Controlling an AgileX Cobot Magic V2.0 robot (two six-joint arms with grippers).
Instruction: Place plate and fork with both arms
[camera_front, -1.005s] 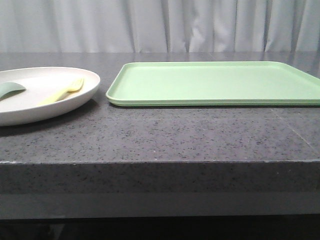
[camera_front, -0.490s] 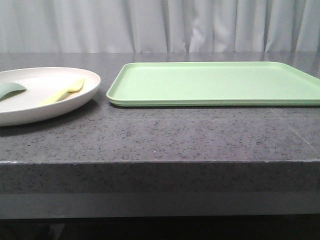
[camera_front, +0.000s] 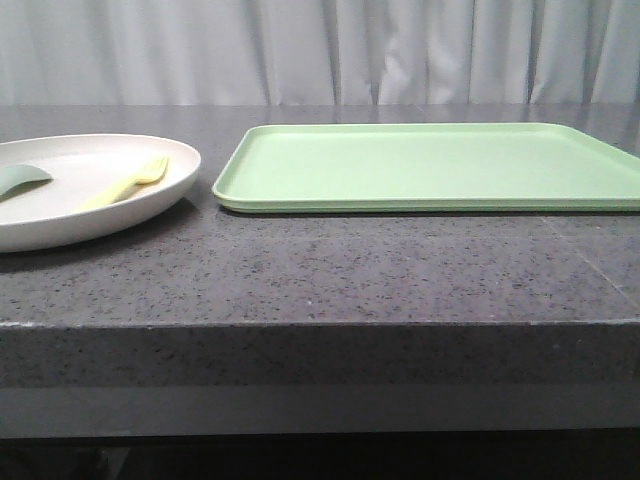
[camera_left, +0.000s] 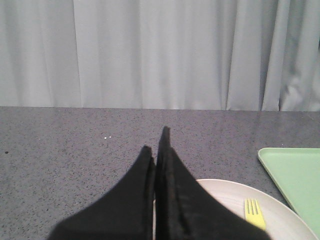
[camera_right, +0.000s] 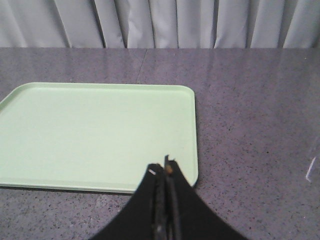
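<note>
Plate (camera_front: 95, 190) first: from my front camera it sits at the left side of the dark speckled counter (camera_front: 320, 270), cream and round with a raised rim, and its left part runs past the frame edge. On it lies the fork (camera_front: 128, 182), pale yellow, tines toward the far right of the dish, handle angled back toward the near left. Beside the fork, further left on the same dish, I see the bowl end of a grey-green spoon (camera_front: 22, 178). Just right of the dish, close but not touching, rests the light green tray (camera_front: 430, 165), flat on the counter and reaching out past the right edge. Neither arm shows in the front camera. Through the left wrist camera my left gripper (camera_left: 156, 142) has its two black fingers pressed together with nothing between them; the dish lies directly beneath and ahead of those fingers, its rim curving out from behind them, and the fork's tines stand just to the side of the fingers, on the tray side. Through the right wrist camera my right gripper (camera_right: 162, 167) is likewise closed on nothing, its tips hanging over the near corner of the tray, with bare counter off to its outer side. A pale curtain (camera_front: 320, 50) hangs behind everything
</note>
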